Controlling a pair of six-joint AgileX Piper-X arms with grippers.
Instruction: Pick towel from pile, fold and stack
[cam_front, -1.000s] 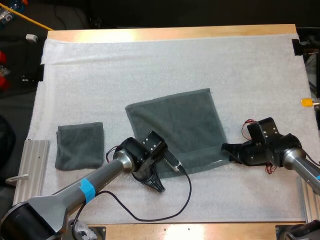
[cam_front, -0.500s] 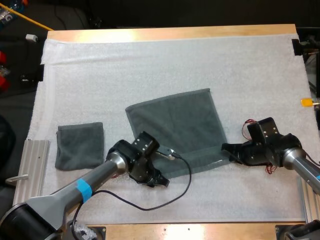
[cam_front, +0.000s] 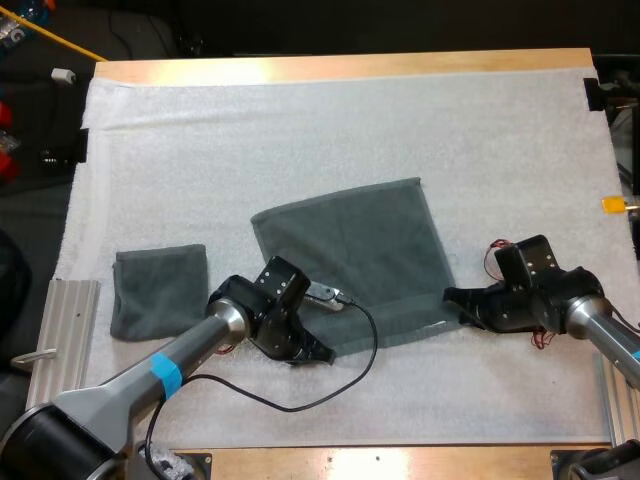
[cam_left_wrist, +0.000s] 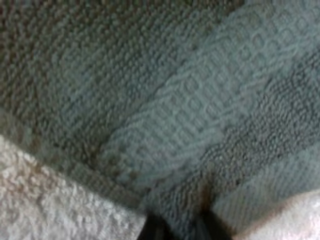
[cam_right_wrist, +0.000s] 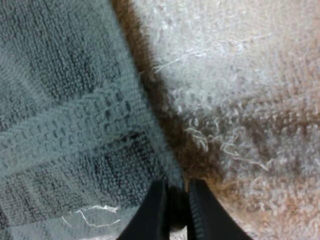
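high view: spread towel (cam_front: 350, 250) lies on the desk (cam_front: 350, 66), folded towel (cam_front: 160, 290) to its left; left pincer (cam_front: 318, 352) at its near left corner, right pincer (cam_front: 452, 297) at the near right.
left wrist: pincer closed on the towel's corner.
right wrist: pincer clamps the towel's edge.
likely the folding step; next, lift both corners together.

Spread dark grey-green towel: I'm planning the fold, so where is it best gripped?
The spread dark grey-green towel lies flat on the white mat, so pinch its two near corners, coming low from the near side; only the edges offer a lip.
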